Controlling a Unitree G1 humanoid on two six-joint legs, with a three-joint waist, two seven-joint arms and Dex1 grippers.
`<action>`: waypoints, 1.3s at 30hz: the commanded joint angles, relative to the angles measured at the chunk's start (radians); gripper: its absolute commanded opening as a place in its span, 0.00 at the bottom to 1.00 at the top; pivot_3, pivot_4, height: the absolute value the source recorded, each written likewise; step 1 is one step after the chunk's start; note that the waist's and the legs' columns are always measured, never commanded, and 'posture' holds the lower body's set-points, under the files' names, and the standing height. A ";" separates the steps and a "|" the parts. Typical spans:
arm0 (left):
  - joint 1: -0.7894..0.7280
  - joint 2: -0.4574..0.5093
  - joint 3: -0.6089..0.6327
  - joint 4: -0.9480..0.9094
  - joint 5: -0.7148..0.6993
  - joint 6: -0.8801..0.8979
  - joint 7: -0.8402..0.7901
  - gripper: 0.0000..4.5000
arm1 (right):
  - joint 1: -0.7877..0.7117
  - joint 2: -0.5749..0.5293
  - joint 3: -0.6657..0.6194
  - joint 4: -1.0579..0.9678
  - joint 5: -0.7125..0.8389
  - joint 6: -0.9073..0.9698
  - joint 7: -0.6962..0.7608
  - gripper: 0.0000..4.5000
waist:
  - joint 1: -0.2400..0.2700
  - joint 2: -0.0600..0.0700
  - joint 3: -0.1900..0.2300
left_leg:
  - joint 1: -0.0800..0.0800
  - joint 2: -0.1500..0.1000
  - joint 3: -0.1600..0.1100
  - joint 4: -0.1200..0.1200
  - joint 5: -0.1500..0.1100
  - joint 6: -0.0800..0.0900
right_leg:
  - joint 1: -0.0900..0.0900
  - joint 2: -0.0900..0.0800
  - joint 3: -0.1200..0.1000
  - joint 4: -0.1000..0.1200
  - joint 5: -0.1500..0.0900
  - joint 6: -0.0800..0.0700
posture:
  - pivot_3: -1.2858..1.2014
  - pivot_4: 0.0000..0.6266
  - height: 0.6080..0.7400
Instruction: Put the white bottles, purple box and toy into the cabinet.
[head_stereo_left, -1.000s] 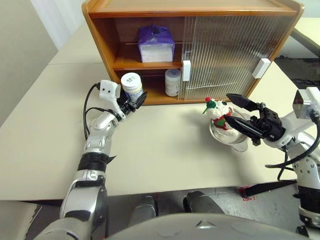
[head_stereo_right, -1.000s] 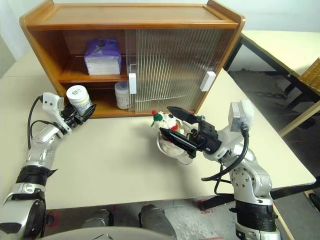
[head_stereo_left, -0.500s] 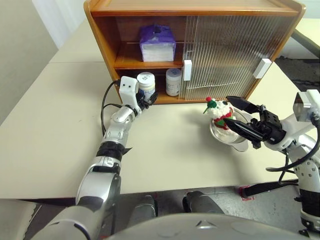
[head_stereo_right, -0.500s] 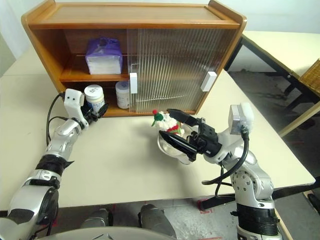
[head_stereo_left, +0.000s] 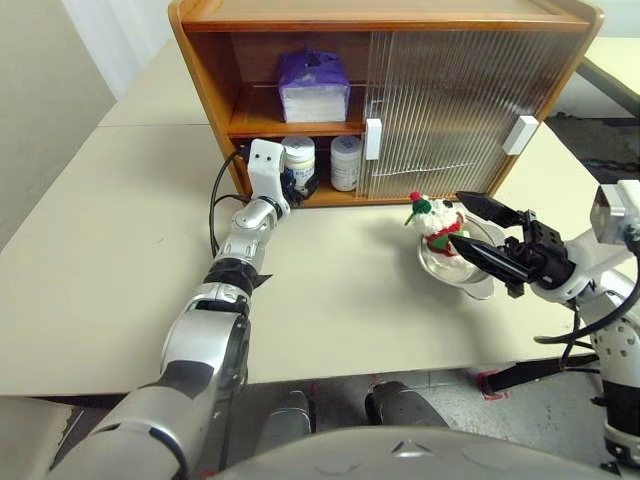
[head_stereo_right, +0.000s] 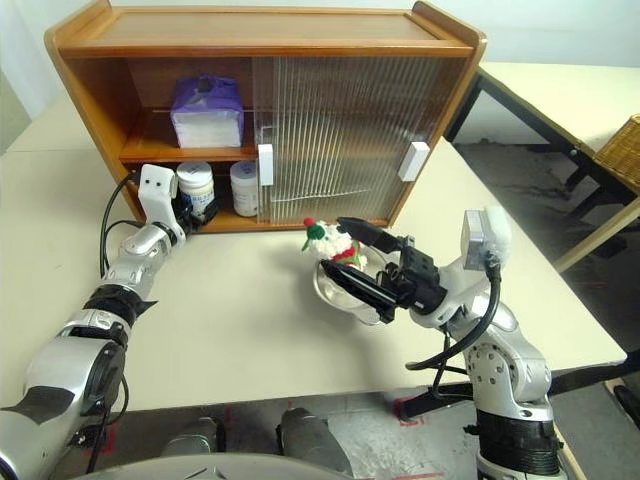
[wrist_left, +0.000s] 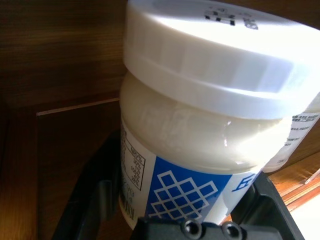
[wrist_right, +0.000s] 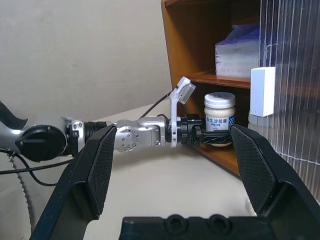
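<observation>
Left gripper (head_stereo_left: 300, 185) grasps a white bottle (head_stereo_left: 298, 163) inside the cabinet (head_stereo_left: 390, 20); releasing carelessly could knock the neighbouring bottle (head_stereo_left: 346, 163). Right gripper (head_stereo_left: 480, 232) stands released.

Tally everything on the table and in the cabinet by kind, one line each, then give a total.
White bottles: 2, one in the left gripper at the lower shelf, one on that shelf
Purple box: 1
Toy: 1
Steel bowl: 1
Cabinet: 1
Total: 6
</observation>
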 joint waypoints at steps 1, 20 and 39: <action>-0.041 0.015 0.020 0.046 0.003 -0.015 0.006 0.70 | 0.007 -0.011 -0.010 -0.024 0.009 0.004 -0.005 1.00 | -0.005 0.000 0.001 | 0.000 -0.001 0.000 0.000 0.001 0.000 | 0.000 0.000 0.000 0.000 0.000 0.000 | 0.40 0.11 1.00; -0.071 0.005 0.018 0.134 0.010 -0.045 0.047 1.00 | 0.037 -0.040 -0.036 -0.045 0.022 0.001 -0.005 1.00 | -0.045 -0.001 0.002 | -0.005 -0.013 0.004 -0.002 0.004 -0.001 | 0.001 -0.001 -0.001 -0.007 0.001 0.004 | 0.39 0.07 1.00; 0.317 0.021 0.007 -0.438 -0.048 0.032 -0.042 1.00 | 0.025 -0.066 -0.028 -0.005 0.020 0.016 0.007 1.00 | -0.049 -0.001 0.002 | -0.004 -0.014 0.005 -0.001 0.004 0.000 | 0.003 -0.001 -0.001 -0.010 0.003 0.005 | 0.40 0.10 1.00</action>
